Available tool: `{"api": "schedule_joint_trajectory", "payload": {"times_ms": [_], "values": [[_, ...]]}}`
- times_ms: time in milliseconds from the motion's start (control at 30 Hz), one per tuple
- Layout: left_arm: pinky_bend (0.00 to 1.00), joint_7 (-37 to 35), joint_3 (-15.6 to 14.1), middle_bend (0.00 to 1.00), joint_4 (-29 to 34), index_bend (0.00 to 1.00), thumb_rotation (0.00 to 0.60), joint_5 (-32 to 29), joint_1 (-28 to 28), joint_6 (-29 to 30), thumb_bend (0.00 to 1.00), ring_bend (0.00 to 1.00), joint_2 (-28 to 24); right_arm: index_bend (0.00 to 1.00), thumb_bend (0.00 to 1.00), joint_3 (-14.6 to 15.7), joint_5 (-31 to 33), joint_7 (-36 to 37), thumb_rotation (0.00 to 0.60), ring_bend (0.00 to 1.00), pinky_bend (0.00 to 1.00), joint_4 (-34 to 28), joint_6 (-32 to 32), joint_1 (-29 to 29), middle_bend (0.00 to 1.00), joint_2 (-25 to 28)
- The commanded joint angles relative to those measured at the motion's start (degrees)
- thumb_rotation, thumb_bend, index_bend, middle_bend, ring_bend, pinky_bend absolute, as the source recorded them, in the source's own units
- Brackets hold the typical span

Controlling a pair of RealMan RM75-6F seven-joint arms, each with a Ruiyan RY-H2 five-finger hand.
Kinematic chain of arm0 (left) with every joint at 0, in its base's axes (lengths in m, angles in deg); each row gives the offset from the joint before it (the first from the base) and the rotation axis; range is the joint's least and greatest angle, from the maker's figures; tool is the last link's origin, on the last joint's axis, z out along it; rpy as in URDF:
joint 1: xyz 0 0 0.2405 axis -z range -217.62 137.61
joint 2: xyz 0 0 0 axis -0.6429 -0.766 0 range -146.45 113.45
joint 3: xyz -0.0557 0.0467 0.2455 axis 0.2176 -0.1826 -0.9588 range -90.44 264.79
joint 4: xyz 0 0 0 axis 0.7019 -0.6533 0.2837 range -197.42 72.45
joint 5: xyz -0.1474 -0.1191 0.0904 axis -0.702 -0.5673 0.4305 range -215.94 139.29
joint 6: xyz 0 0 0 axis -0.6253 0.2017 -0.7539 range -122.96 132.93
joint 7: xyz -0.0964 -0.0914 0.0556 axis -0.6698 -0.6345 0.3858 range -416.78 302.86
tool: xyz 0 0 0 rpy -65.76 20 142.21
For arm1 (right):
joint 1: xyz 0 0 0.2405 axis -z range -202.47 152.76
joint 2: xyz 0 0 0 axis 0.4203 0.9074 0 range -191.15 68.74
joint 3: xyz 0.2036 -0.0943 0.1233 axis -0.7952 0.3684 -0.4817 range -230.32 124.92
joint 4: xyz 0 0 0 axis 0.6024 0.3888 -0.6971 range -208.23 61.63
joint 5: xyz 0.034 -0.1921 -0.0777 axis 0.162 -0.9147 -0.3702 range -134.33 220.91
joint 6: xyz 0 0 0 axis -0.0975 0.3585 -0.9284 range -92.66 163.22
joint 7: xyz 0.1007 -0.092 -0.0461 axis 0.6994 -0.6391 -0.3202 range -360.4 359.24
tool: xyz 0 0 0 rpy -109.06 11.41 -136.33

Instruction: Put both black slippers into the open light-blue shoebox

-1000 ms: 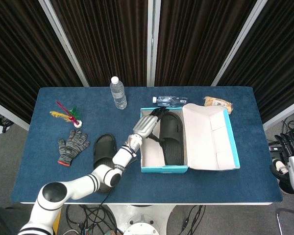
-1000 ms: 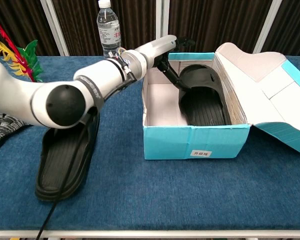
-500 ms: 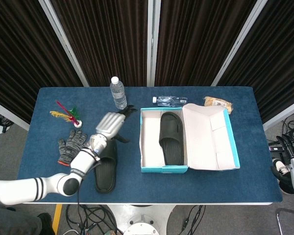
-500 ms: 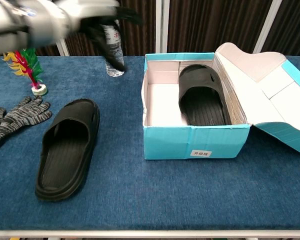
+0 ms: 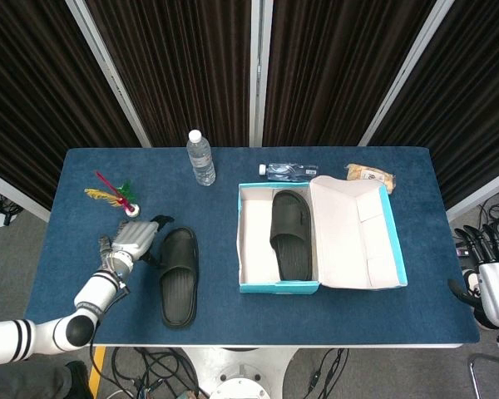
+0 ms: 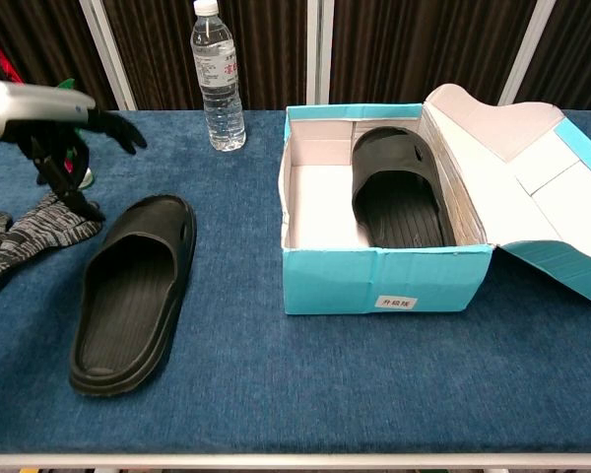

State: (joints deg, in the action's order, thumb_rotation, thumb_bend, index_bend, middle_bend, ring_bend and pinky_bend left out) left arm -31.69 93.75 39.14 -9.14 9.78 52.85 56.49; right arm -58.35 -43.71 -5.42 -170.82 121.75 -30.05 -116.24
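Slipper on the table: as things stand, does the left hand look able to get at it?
Probably yes. The left hand hangs open just left of the slipper, above the glove, with nothing between them. The shoebox sits well off to the other side.

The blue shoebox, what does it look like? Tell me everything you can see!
The shoebox is light-blue cardboard outside and pale inside, sitting open on the blue table. Its hinged lid is flipped back to the right, resting tilted. A small white label is stuck on its front wall. One black slipper lies flat inside, along the right side, and the left side is bare. No hand touches the box.
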Motion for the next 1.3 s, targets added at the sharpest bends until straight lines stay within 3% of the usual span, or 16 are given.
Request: {"api": "schedule_joint_trajectory", "payload": {"times_ms": [33,500,833,1067,1300], "values": [[0.68,2.0,-2.56,0.11,-1.02,0.13,0.6,-5.68,2.69,-1.7,0.0,0.58,1.35,0.12,0.1,0.0,0.18,-0.01,0.6,0.06,0.14,0.01,0.01,0.06,0.12,-0.02],[0.72,1.8,-3.91,0.15,-5.83,0.16,0.6,-11.89,6.18,-0.98,0.0,0.66,7.76,0.12,0.11,0.13,0.43,0.49,0.6,0.06,0.14,0.58,-0.52,-0.18,0.12,-0.51],[0.89,1.3,-2.6,0.54,-8.08,0.54,0.6,-12.87,6.15,3.8,0.0,0.85,10.6,0.12,0.11,0.21,0.76,1.54,0.6,0.06,0.14,1.49,-0.04,0.26,0.12,-0.65],[0.89,-7.05,2.24,0.58,-2.05,0.55,0.6,-4.48,1.5,7.84,0.0,0.86,4.37,0.12,0.1,0.22,0.64,2.29,0.6,0.06,0.14,2.21,-0.09,0.2,0.13,-0.79],[0.89,-21.45,10.81,0.58,-0.31,0.57,0.6,5.05,-2.5,5.42,0.0,0.86,-0.53,0.12,0.11,0.28,0.63,2.53,0.6,0.06,0.14,2.45,0.01,0.31,0.12,-0.84]]}}
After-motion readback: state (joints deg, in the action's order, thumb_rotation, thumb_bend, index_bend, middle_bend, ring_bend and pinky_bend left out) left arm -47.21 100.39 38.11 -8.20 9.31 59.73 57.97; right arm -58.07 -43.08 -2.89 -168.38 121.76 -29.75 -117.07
